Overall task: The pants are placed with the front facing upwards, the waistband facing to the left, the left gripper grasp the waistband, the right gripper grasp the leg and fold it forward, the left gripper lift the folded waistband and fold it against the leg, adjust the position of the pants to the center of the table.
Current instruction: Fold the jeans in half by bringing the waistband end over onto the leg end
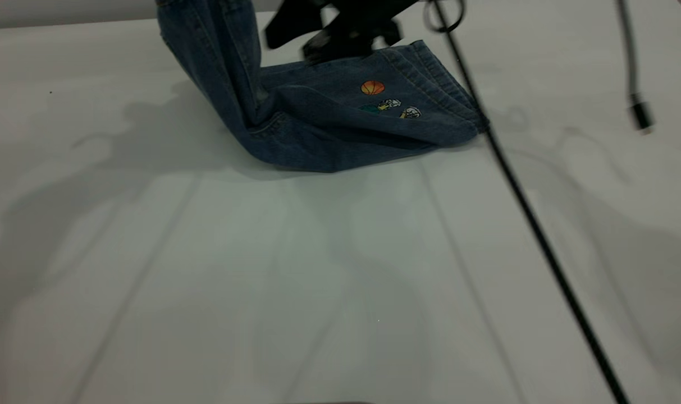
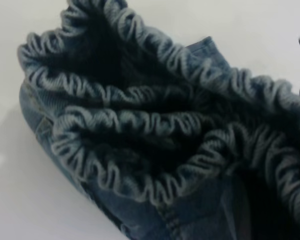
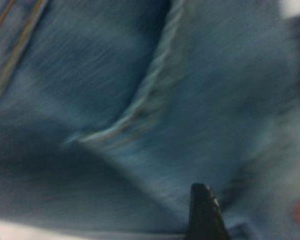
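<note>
Bare table (image 1: 329, 292) fills the near half of the exterior view, white to pale grey, crossed by soft shadows. A thin black cable (image 1: 534, 224) runs diagonally over its right side, from the far edge down to the near right corner; a second cable end (image 1: 640, 115) hangs at far right.

Pants (image 1: 340, 120) lie at the far middle of the table. Long axis of the flat part runs left to right. Leg hems point right, ending at a stitched cuff by the diagonal cable. Basketball embroidery (image 1: 373, 87) faces up on the flat leg, small patches just beside it.

Left end of the pants is raised: denim rises steeply from a bend at the table and leaves the view at the top edge. Left gripper not visible in any view. Left wrist view shows the waistband (image 2: 155, 125) close up, bunched in several ruched folds, opening toward the camera, pale table behind it.

Right gripper (image 1: 346, 31) sits at the far edge of the flat leg, dark and blurred, touching or just above the denim; its fingers are partly open. Right wrist view shows denim with a stitched seam, and one black fingertip (image 3: 204, 212) against the cloth.
</note>
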Controlling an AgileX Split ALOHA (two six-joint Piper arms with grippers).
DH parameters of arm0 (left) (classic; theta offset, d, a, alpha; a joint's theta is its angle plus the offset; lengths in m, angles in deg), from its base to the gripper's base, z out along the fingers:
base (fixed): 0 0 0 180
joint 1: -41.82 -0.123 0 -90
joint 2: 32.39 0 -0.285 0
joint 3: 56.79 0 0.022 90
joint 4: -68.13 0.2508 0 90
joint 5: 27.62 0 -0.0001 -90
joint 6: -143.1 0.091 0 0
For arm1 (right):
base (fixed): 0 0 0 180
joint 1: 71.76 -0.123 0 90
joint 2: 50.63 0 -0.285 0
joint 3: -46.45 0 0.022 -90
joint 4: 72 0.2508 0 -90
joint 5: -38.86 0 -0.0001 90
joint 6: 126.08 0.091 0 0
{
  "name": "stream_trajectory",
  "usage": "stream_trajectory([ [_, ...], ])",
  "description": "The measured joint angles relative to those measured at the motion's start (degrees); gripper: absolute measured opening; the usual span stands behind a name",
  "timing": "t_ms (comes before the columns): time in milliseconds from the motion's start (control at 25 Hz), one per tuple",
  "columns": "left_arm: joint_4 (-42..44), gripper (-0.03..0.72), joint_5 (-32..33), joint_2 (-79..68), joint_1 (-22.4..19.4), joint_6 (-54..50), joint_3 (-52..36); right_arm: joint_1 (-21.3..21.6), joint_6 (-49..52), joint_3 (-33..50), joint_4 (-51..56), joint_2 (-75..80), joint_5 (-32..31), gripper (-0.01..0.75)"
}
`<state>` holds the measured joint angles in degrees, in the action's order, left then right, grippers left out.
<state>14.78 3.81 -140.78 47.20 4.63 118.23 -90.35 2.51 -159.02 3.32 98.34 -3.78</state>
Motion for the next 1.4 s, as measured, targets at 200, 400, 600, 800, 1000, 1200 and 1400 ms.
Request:
stream_trajectory([
  [200,0.04,0.093,-4.04,1.13,4.01,0.73,-0.17,-0.15,2.45,0.0,-4.4,2.76,0.82,0.385],
  [400,0.04,0.093,-6.28,1.24,8.43,0.92,-0.17,-2.26,4.01,0.0,-5.52,5.55,-0.84,0.385],
  [600,-0.13,0.093,-8.56,1.24,10.89,0.99,-0.17,0.03,4.12,0.0,-9.09,1.5,-3.27,0.385],
  [800,-0.38,0.093,-9.71,0.48,12.51,1.01,-0.17,8.21,4.38,0.0,-10.18,-6.74,-3.47,0.385],
  [1000,-0.81,0.093,-12.68,-5.78,15.93,1.24,-0.17,13.4,4.53,0.0,-10.62,-14.84,-6.2,0.385],
  [1200,-1.46,0.093,-18.3,-14.07,19.17,1.24,0.33,14.27,4.53,0.0,-10.73,-21.77,-9.57,0.385],
  [1400,-1.78,0.097,-19.1,-22.45,20.93,1.24,4.88,14.27,4.53,0.0,-11.31,-25.6,-11.32,0.385],
])
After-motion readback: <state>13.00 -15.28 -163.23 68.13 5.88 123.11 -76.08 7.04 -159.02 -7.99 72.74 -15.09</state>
